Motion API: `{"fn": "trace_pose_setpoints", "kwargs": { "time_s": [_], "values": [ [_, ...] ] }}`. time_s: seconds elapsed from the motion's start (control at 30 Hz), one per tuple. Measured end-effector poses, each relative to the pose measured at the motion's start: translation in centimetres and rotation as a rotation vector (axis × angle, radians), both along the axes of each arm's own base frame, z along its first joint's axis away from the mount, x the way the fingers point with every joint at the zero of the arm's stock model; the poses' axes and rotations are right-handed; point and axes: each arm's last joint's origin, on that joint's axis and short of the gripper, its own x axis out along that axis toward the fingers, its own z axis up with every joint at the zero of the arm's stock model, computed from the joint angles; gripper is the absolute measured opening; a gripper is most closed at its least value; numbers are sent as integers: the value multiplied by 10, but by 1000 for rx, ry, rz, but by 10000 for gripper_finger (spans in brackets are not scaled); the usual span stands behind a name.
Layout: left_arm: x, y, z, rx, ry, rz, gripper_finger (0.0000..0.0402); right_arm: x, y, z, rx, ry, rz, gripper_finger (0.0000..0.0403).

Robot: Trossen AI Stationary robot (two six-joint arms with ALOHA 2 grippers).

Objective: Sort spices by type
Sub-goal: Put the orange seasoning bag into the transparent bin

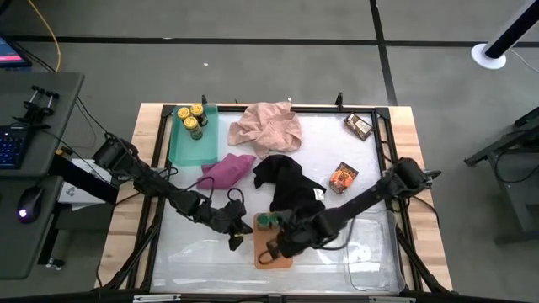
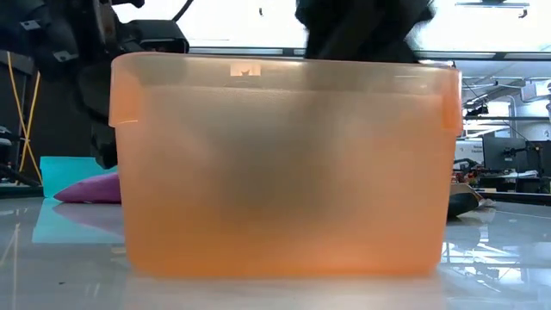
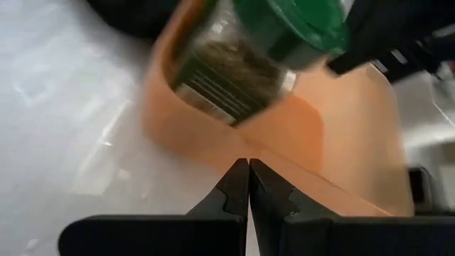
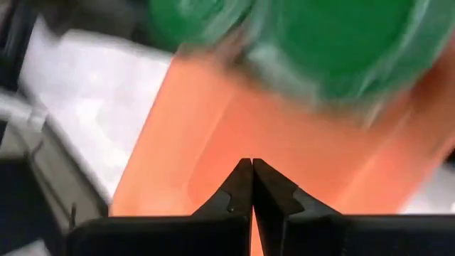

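Note:
An orange tray (image 1: 274, 242) lies near the table's near edge with two green-lidded jars (image 1: 265, 220) in its far end. In the left wrist view one jar (image 3: 245, 67) stands upright in the tray's corner (image 3: 213, 135). My left gripper (image 1: 237, 239) is shut, just left of the tray; my right gripper (image 1: 271, 250) is shut over the tray's near part. Two blurred green lids show at the top of the right wrist view. Yellow-lidded jars (image 1: 194, 118) stand in a green tray (image 1: 192, 139). Two printed packets (image 1: 343, 178) (image 1: 358, 126) lie on the table's right half. My left gripper's shut fingertips (image 3: 248, 165) point at the orange tray's outer wall (image 3: 213, 146); whether they touch it cannot be told. My right gripper's shut fingertips (image 4: 252, 165) point down at the orange tray's floor (image 4: 234, 128); whether they touch it cannot be told.
A black cloth (image 1: 286, 181) lies just beyond the orange tray, a magenta cloth (image 1: 227, 168) to its left and a pink cloth (image 1: 268, 126) at the far side. A clear tray (image 1: 370, 252) sits at the near right. In the low view the orange tray (image 2: 284, 172) blocks most of the table.

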Motion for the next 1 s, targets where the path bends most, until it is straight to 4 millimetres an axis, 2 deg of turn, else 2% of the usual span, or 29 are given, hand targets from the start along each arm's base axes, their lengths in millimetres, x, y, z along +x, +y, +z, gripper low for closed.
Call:
{"fn": "trace_pose_setpoints", "kwargs": {
  "time_s": [0.1, 0.23, 0.4, 0.57, 0.67, 0.73, 0.87, 1.0],
  "values": [
    [-1, 3, 10, -12, -14, -75, 0, -15, 4, 23, -13, -8, 52, 0],
    [-9, 18, 28, 42, 1, -82, 0, -44, -7, 59, -97, 14, 42, 0],
    [-26, 49, 65, 139, -47, -54, 0, -89, -41, 105, -243, 36, -116, 0],
    [-40, 77, 98, 203, -171, -16, 0, -117, -86, 122, -321, 176, -314, 0],
    [-47, 87, 109, 207, -207, 2, 0, -121, -110, 119, -367, 307, -374, 0],
    [-48, 91, 112, 191, -221, -1, 0, -119, -125, 110, -356, 381, -416, 1],
    [-49, 90, 112, 162, -214, -44, 0, -119, -153, 71, -288, 521, -475, 25],
    [-52, 89, 109, 138, -173, -84, 0, -126, -171, 27, -106, 592, -520, 88]
  ]
}}
